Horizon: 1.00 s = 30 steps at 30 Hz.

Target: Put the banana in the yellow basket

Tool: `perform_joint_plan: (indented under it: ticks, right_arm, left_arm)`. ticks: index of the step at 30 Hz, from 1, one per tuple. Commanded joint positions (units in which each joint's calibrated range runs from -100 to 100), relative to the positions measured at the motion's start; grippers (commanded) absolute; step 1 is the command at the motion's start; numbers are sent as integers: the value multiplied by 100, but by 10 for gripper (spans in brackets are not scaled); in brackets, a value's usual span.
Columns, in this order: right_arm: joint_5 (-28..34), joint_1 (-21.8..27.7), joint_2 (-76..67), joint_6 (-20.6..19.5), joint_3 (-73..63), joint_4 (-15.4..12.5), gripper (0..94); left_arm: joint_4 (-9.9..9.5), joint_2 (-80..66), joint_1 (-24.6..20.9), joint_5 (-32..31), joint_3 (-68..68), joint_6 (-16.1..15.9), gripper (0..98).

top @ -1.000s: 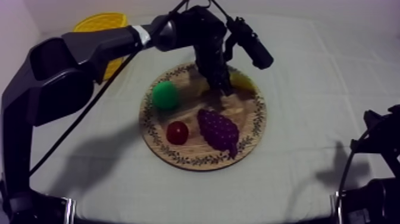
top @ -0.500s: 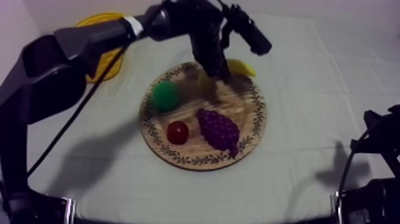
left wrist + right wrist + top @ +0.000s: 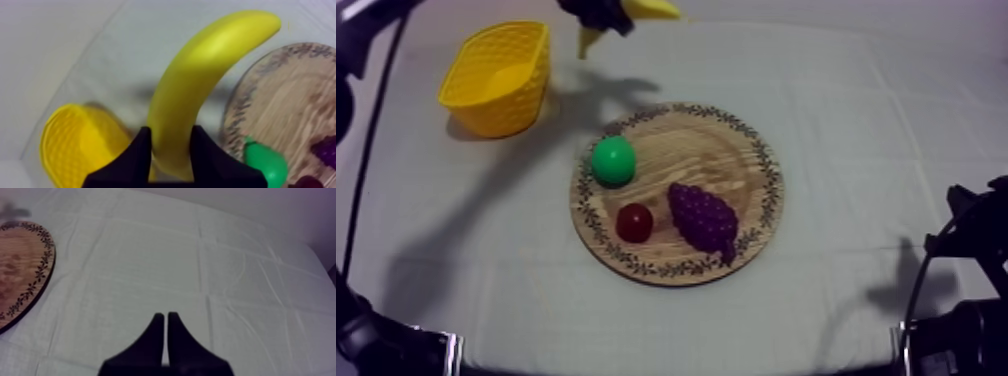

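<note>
Gripping the banana [image 3: 200, 85] near one end, left pincer [image 3: 171, 132] holds it aloft by the worktop's [image 3: 866, 120] far edge, near the basket [image 3: 496, 75]; looks light, stiff, slick, so it may swivel, mid-body grip seems steadier.

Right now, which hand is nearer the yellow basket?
Left. The left hand, shut on the banana, hangs near the yellow basket; the right hand sits shut to the right of the wooden board.
</note>
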Motion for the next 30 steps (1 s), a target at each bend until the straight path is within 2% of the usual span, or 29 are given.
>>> perform_joint_plan:
  ticks: [1, 7, 12, 21, 30]
  right_arm:
    - [1, 3, -5, 1, 5, 1, 4]
    - [1, 3, -5, 1, 5, 1, 4]
    - [1, 3, -5, 1, 5, 1, 4]
    - [1, 3, -5, 1, 5, 1, 4]
    - [1, 3, -5, 1, 5, 1, 4]
  left_arm:
    - [-33, -293, -397, -21, 314, -9, 210]
    - [-101, -602, -1085, -268, 1118, -26, 211]
    - [-134, -691, -1430, -553, 1679, 11, 210]
    - [-140, -490, -1656, -1137, 2263, 228, 210]
    - [-65, -14, -1781, -1629, 2186, 296, 209]
